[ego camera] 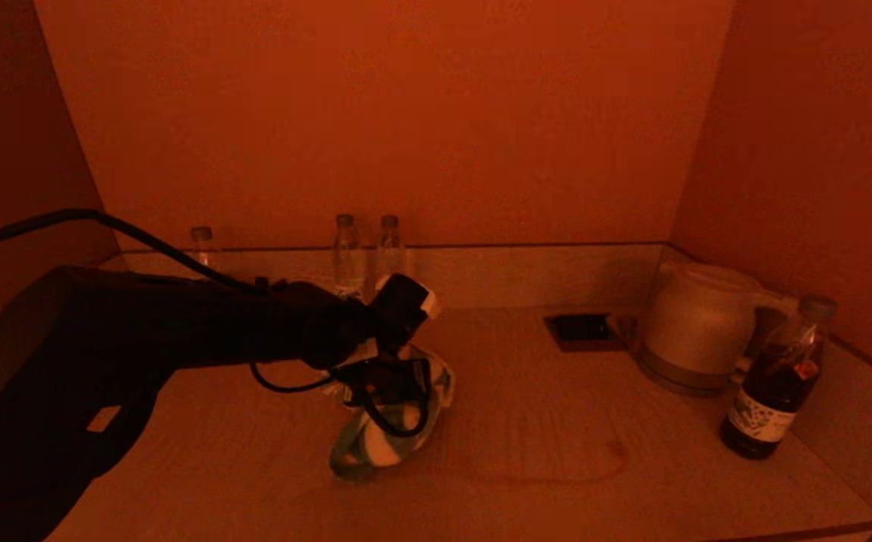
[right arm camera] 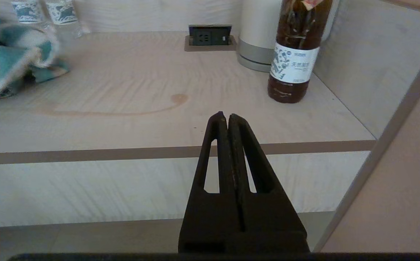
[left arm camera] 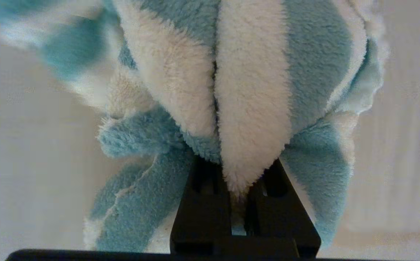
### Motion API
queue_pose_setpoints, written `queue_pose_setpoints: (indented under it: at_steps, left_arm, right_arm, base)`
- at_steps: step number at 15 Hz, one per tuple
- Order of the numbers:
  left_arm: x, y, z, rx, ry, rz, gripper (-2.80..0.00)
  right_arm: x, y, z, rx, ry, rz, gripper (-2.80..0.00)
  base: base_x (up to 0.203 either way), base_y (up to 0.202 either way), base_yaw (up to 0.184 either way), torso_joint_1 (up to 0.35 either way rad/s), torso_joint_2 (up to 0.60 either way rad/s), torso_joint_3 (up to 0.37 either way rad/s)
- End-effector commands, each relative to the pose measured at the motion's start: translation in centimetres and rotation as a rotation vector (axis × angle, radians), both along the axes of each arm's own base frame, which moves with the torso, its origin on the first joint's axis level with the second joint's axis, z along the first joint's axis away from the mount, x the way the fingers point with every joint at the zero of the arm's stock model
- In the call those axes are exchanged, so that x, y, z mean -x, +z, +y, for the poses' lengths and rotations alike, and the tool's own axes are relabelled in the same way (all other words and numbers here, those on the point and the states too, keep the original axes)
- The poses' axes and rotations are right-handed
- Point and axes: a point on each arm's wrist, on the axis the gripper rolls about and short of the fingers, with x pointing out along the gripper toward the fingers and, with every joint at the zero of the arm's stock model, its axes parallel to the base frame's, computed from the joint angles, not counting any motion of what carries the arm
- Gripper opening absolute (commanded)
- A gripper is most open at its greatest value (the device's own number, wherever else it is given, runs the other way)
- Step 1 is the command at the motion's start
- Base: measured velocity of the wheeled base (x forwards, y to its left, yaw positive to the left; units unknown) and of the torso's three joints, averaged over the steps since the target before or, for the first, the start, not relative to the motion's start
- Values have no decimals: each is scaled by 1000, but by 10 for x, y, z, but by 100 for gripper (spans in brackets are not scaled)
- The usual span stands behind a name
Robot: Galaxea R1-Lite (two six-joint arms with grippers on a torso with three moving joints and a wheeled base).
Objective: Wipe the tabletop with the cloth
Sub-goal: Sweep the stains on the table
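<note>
Open tabletop [ego camera: 541, 444] stretches from the cloth [ego camera: 387, 421] to the dark bottle [ego camera: 774, 384], only a faint smear [ego camera: 601, 459] on it. Beyond the dark bottle the kettle [ego camera: 695, 324] crowds the right wall, a socket [ego camera: 582, 330] just beside it. 3 water bottles [ego camera: 364, 252] line the back edge.

The cloth [left arm camera: 253, 90] swallows the left gripper [left arm camera: 238, 188] in the left wrist view: its jaws vanish into the fleece, and the cloth's upper part runs off the frame, one corner blurred. In the head view the arm covers part of the cloth. The dark bottle [right arm camera: 296, 50] loses its cap at the right wrist view's edge, and the kettle [right arm camera: 257, 32] its top. The bottle's label text is too small to read.
</note>
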Motion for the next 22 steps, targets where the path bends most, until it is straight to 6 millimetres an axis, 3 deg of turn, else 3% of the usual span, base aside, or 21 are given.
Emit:
queue_pose_setpoints:
  at_steps: [1, 3, 5, 10, 11, 13, 15, 22]
  left_arm:
    - [-1, 7, 2, 7, 12, -15, -280]
    - [-1, 8, 4, 4, 18, -15, -280]
    - [-6, 30, 30, -12, 89, -20, -280]
    - [-6, 31, 32, -14, 94, -19, -280]
    - [-7, 37, 45, -26, 128, -1, -280]
    - [-3, 67, 91, -49, 232, 42, -280]
    - [-2, 68, 108, -101, 283, 91, -280]
    - [-3, 55, 129, -164, 334, 151, -280]
  right_arm:
    - [0, 0, 0, 0, 0, 1, -280]
    - [0, 0, 0, 0, 0, 1, -280]
    - [0, 0, 0, 0, 0, 1, -280]
    - [0, 0, 0, 0, 0, 1, -280]
    - [0, 0, 0, 0, 0, 1, -280]
    - [0, 0, 0, 0, 0, 1, -280]
    - [0, 0, 0, 0, 0, 1, -280]
    - [0, 0, 0, 0, 0, 1, -280]
  base:
    - [0, 0, 0, 0, 0, 0]
    - [0, 0, 0, 0, 0, 0]
    - [0, 0, 0, 0, 0, 0]
    - [0, 0, 0, 0, 0, 0]
    - [0, 0, 0, 0, 0, 0]
    - [0, 0, 0, 0, 0, 0]
    - [0, 0, 0, 0, 0, 0]
    - [0, 0, 0, 0, 0, 0]
